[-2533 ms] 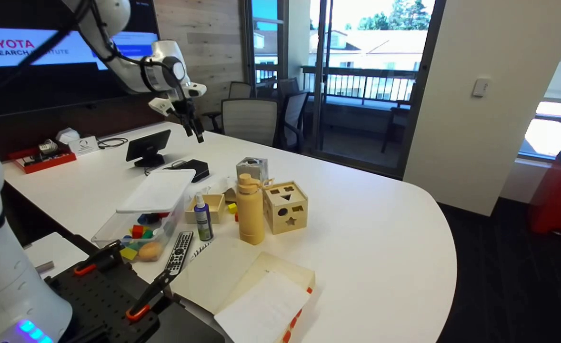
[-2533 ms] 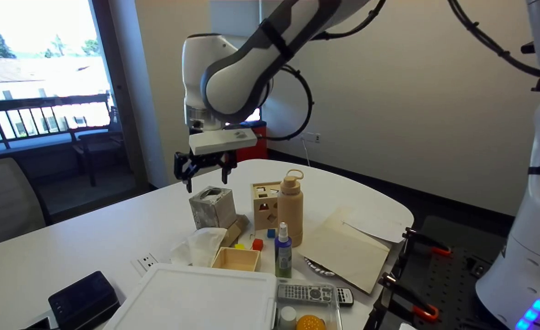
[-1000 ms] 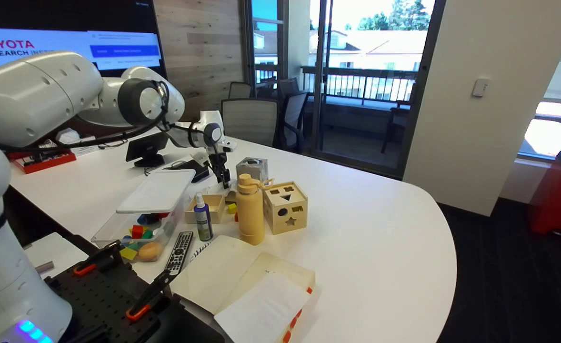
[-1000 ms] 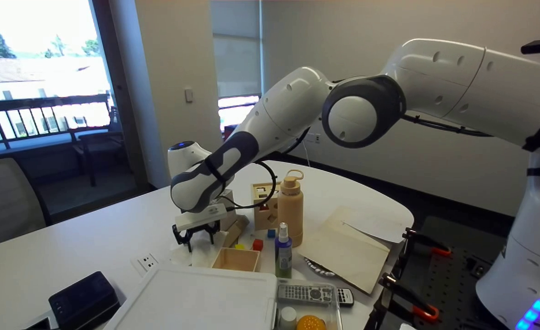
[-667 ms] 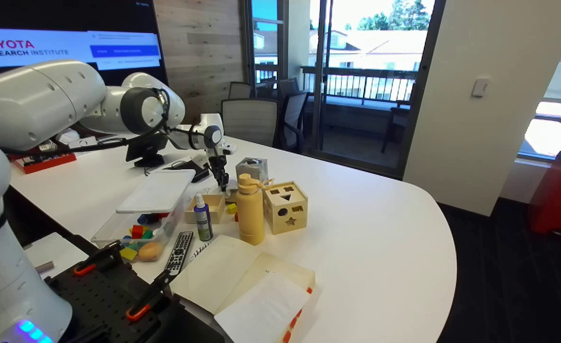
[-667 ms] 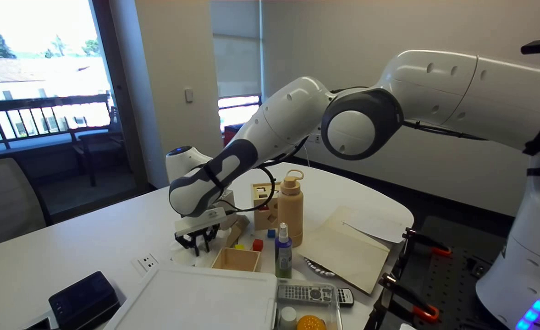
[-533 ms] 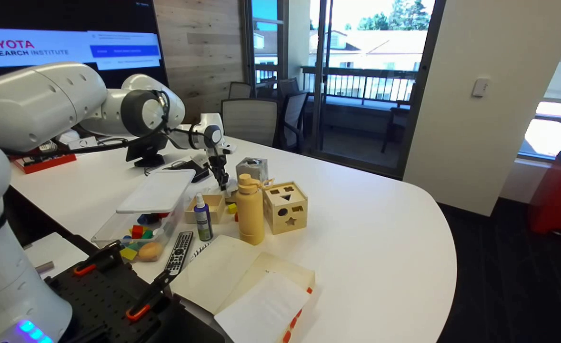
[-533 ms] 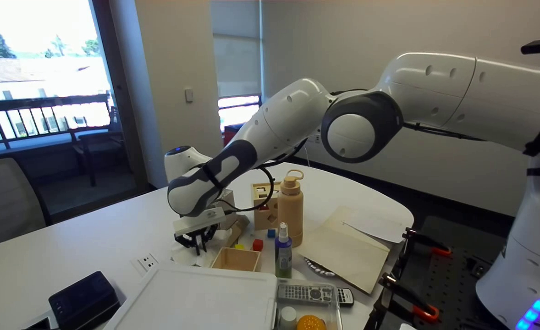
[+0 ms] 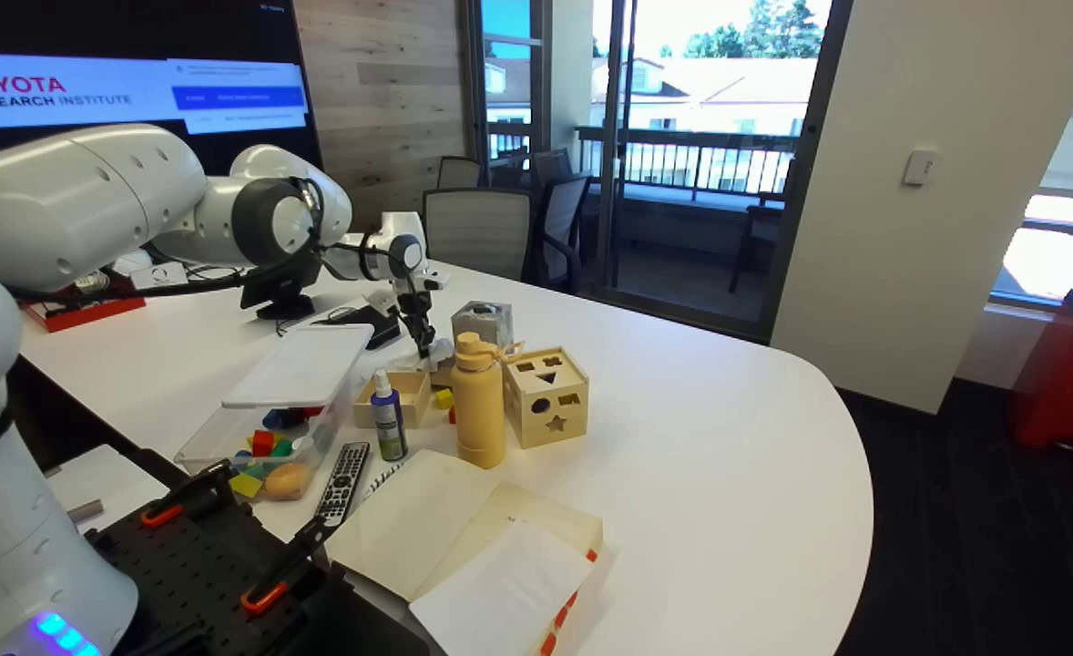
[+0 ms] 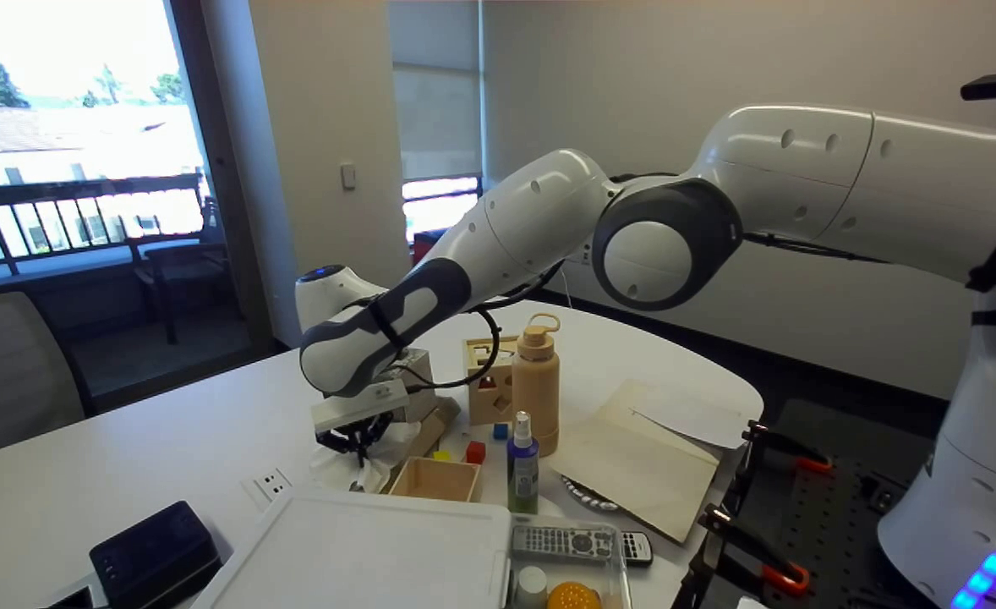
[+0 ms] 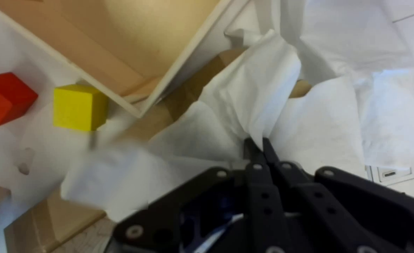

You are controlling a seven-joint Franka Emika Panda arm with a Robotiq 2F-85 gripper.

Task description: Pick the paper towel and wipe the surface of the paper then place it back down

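The paper towel (image 11: 252, 80) is a soft white crumpled wad, and a fold of it is pinched between the fingertips of my gripper (image 11: 261, 144). Other white folds spread out around and under the fingers. In an exterior view the gripper (image 10: 361, 461) points down just behind the wooden tray, with the white paper towel (image 10: 396, 444) bunched beside it. From another angle, part of the paper towel (image 9: 443, 349) shows right at the fingertips. The paper (image 9: 418, 519), a cream-beige sheet, lies at the table's front edge in one exterior view and toward its right edge in the other, away from the gripper, with a white sheet partly over it.
Near the gripper stand an open wooden tray (image 11: 136, 31), a grey tissue box (image 9: 484, 323) and a tan bottle (image 10: 536, 397). A purple spray bottle (image 9: 389, 419) and a wooden shape cube (image 9: 547, 401) are close by. Red (image 11: 6, 98) and yellow blocks (image 11: 75, 107) lie loose.
The arm has come down from above the table to the paper towel. The fingers, open a second ago, have shut on it, and the gripper has since risen slightly, drawing the towel up.
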